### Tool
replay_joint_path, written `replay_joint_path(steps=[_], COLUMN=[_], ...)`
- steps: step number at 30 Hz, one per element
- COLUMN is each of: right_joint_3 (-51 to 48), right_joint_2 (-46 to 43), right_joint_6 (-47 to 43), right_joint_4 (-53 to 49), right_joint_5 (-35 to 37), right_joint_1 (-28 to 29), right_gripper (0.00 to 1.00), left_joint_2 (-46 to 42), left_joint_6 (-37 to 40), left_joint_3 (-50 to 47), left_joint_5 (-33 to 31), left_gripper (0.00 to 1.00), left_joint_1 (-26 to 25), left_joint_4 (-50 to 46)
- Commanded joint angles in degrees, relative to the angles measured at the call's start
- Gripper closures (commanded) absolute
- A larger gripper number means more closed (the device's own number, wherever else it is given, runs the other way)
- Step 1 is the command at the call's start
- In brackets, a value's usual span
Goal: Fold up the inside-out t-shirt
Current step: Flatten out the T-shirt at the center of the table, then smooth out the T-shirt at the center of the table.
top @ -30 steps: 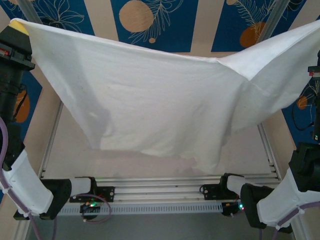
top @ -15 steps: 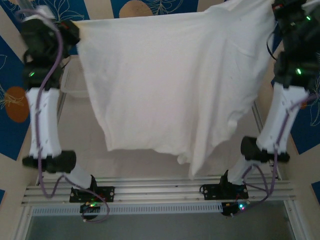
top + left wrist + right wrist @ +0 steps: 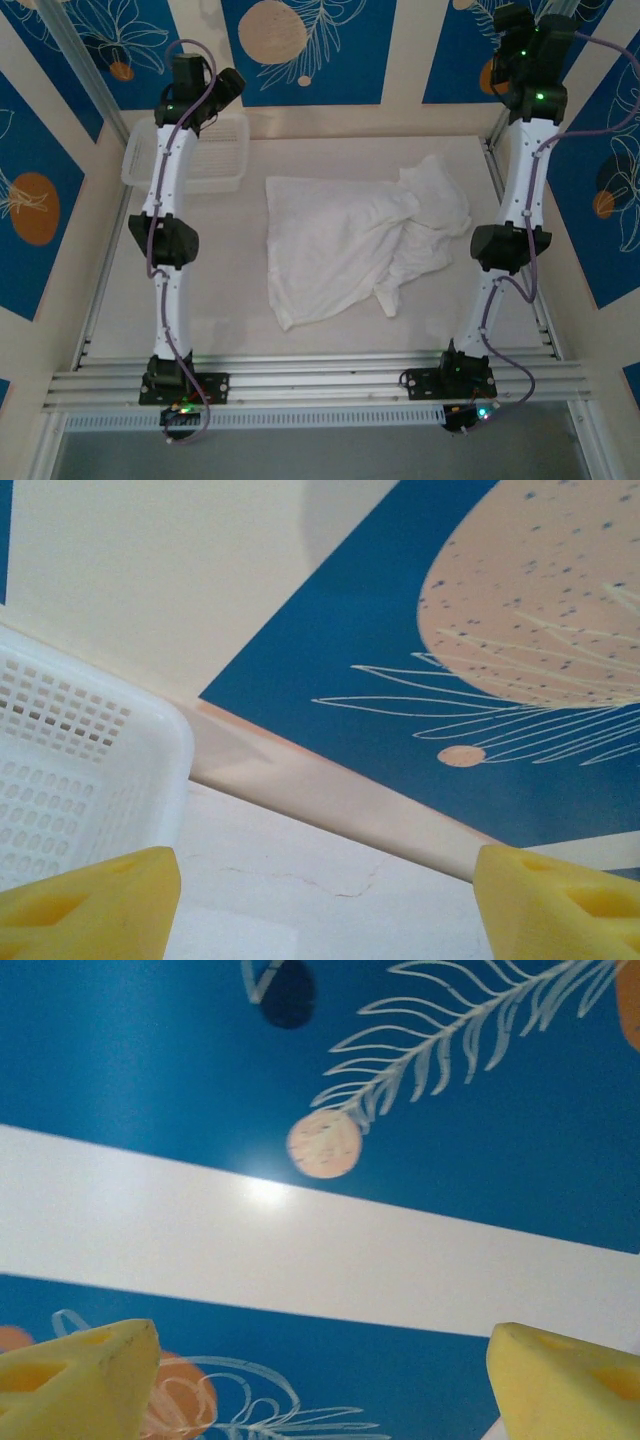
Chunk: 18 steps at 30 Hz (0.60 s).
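Note:
The inside-out t-shirt point(image 3: 340, 240), plain white, lies in a rumpled heap on the middle of the table, one bunched part reaching toward the back right. My left gripper point(image 3: 226, 84) is raised at the back left above the basket, away from the shirt. In the left wrist view the left gripper point(image 3: 330, 910) is open, its yellow fingertips point(image 3: 95, 900) wide apart with nothing between them. My right gripper point(image 3: 520, 35) is held high at the back right corner. The right gripper point(image 3: 320, 1380) is also open and empty, facing the blue patterned wall.
A white plastic mesh basket point(image 3: 137, 165) stands at the back left of the table; its corner point(image 3: 90, 760) appears just left of my left fingers. Aluminium rails point(image 3: 320, 380) run along the near edge and both sides. Blue-and-cream walls enclose the table.
Both grippers held the shirt stretched up in the air; now they have opened and let go, and the shirt has dropped into a heap on the table. Both arms have swung to the back.

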Motion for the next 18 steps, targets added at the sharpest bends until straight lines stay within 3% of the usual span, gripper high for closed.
replay_joint_path(steps=[1, 4, 7, 11, 14, 16, 17, 18], right_joint_3=[0.04, -3.90, -14.81, -46.35, -77.40, -91.47, -97.19, -101.84], right_joint_2=[-8.88, -14.68, -24.48, -45.53, -63.31, -70.38, -72.55, -73.62], right_joint_6=[-1.26, -6.81, -19.14, -30.76, -23.57, -17.71, -15.97, -14.26], right_joint_4=[-4.34, -11.82, -17.25, -16.68, -9.75, -8.32, -8.18, -8.64], right_joint_5=[-4.91, -13.20, -18.31, -12.87, -5.49, -4.64, -4.45, -4.31], right_joint_1=[-0.12, 0.96, 5.27, 14.89, 21.22, 22.22, 22.60, 22.73], right_gripper=[0.14, 0.15, 0.14, 0.16, 0.24, 0.34, 0.39, 0.42], left_joint_2=[-10.70, -22.02, -35.10, -47.22, -49.75, -49.21, -48.39, -47.21], left_joint_6=[4.91, 7.98, 8.04, 5.09, 2.94, 1.78, 1.03, 0.14], left_joint_3=[-4.47, -20.69, -42.73, -65.40, -75.47, -80.23, -82.73, -84.73], left_joint_5=[0.88, 0.66, -0.37, -0.96, -1.41, -2.64, -3.21, -3.21], left_gripper=[0.24, 0.25, 0.26, 0.31, 0.42, 0.61, 0.74, 0.93], left_joint_1=[-1.72, -5.90, -11.31, -19.10, -24.92, -27.88, -29.00, -29.54], left_joint_4=[-1.99, -0.18, 6.42, 11.37, 11.91, 12.13, 12.93, 14.02])
